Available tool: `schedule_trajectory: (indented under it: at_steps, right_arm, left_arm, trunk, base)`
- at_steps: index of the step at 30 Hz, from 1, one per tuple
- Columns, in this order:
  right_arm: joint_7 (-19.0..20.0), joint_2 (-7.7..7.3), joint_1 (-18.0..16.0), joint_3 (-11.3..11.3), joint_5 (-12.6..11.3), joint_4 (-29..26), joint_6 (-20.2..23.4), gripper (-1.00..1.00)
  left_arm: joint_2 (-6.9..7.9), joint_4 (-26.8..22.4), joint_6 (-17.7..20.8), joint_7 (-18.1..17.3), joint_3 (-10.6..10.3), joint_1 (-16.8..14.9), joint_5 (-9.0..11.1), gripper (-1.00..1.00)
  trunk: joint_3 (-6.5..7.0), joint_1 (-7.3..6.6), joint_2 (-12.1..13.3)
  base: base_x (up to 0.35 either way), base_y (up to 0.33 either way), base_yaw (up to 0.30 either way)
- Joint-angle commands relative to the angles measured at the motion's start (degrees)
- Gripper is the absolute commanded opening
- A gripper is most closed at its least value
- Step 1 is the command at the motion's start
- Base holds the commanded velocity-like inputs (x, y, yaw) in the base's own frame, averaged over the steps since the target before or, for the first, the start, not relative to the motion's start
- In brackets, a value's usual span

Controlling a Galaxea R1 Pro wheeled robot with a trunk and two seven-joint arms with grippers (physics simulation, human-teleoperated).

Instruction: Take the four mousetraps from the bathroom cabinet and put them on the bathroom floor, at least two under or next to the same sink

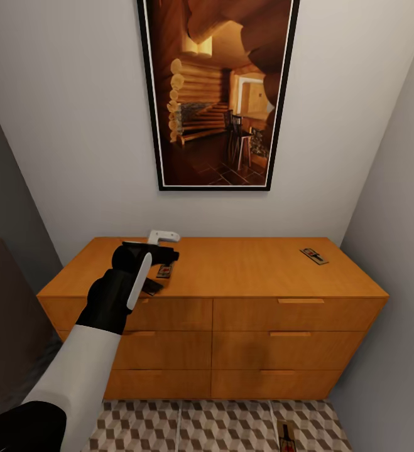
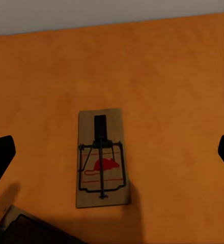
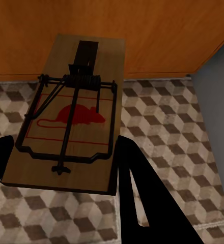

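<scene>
Clearly each mousetrap is a light, stiff little wooden board with thin wire parts on top, so I judge it should be pinched across its two long edges at mid-length, keeping the fingers off the wire bar, which looks easy to bend or spring.

On the cabinet (image 1: pixel 232 270) top, one mousetrap (image 1: pixel 164 271) lies flat just beside the left gripper (image 1: pixel 159 254), at about 5 o'clock from it in the head view. In the left wrist view the same trap (image 2: pixel 102 157) sits between the two dark fingertips (image 2: pixel 0 155), which stand far apart near opposite edges of the picture and touch nothing; the left gripper is spread wide and empty, hovering over the board. A dark flat thing (image 2: pixel 30 231) lies close beside that trap; what it is I cannot tell.

A second mousetrap (image 1: pixel 314 255) rests well apart, toward 3 o'clock on the cabinet top.

In the right wrist view, a third mousetrap (image 3: pixel 71 114) is clamped flat in the right gripper (image 3: pixel 61 160), whose dark fingers (image 3: pixel 142 193) close on its near end, above the patterned bathroom floor (image 3: pixel 173 122) in front of the cabinet. The head view shows this trap (image 1: pixel 286 436) low at about 5 o'clock.
</scene>
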Motion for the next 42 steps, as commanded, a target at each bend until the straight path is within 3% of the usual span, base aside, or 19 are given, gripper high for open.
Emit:
schedule_trajectory:
  at_steps: [1,14,42]
  right_arm:
    - [-0.01,0.02,-0.03,-0.47,0.39,0.04,-0.20,-1.00]
    - [-0.01,0.04,-0.07,-0.47,0.39,0.04,-0.20,-1.00]
    - [-0.01,-0.01,-0.05,-0.47,0.45,0.04,-0.20,-1.00]
  left_arm:
    - [0.00,0.05,0.21,0.39,-0.07,-0.03,0.70,1.00]
    - [0.08,3.01,-4.60,0.48,-0.07,-0.02,2.30,1.00]
    - [0.35,3.79,-5.48,0.83,-0.07,0.39,2.07,1.00]
  trunk:
    - [-0.06,0.00,-0.03]
    - [-0.06,0.00,-0.03]
    - [-0.06,0.00,-0.03]
  base:
    - [0.000,0.000,0.000]
    - [0.000,0.000,0.000]
    - [0.000,0.000,0.000]
